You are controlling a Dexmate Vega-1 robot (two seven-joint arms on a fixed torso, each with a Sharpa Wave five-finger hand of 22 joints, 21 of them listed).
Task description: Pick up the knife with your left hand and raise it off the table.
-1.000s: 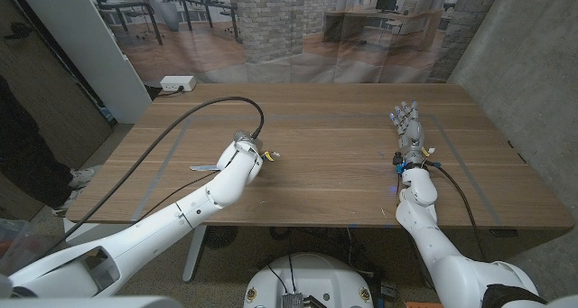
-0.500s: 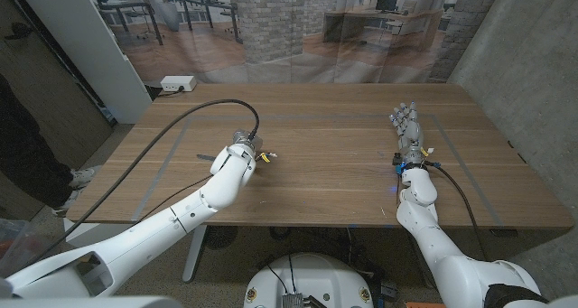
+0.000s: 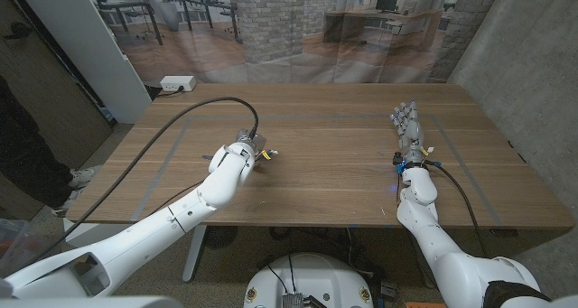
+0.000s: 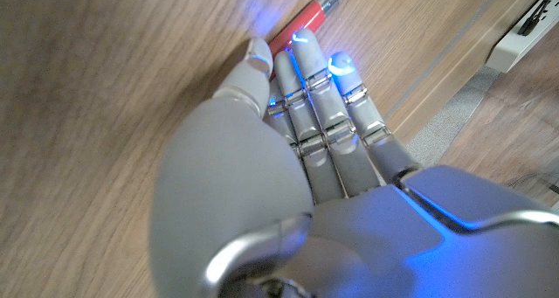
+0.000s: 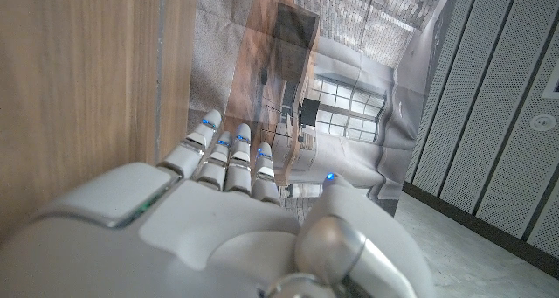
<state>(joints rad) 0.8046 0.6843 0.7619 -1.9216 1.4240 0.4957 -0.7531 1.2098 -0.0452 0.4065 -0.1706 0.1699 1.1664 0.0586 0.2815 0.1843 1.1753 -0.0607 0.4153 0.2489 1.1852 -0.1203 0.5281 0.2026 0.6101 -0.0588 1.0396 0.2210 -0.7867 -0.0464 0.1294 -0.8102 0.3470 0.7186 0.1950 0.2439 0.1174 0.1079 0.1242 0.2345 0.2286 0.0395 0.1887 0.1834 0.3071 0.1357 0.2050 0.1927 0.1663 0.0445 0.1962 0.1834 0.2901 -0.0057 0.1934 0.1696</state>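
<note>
The knife's red handle is gripped between the thumb and fingertips of my left hand. In the head view, my left hand is down on the table's left half, mostly hidden under its wrist. A sliver of the knife blade pokes out on its left side. My right hand stands on its edge at the table's right side, fingers stretched out and holding nothing. From the right wrist, that hand shows beside the wood.
A black cable loops over the table's left half to my left wrist. A white box sits at the far left corner. Faint tape lines mark the wood. A person's dark clothing and shoe are at the left edge.
My left arm has swung a little to the left and away from the front edge. The visible bit of blade now shows slightly farther back. The right arm has not moved.
</note>
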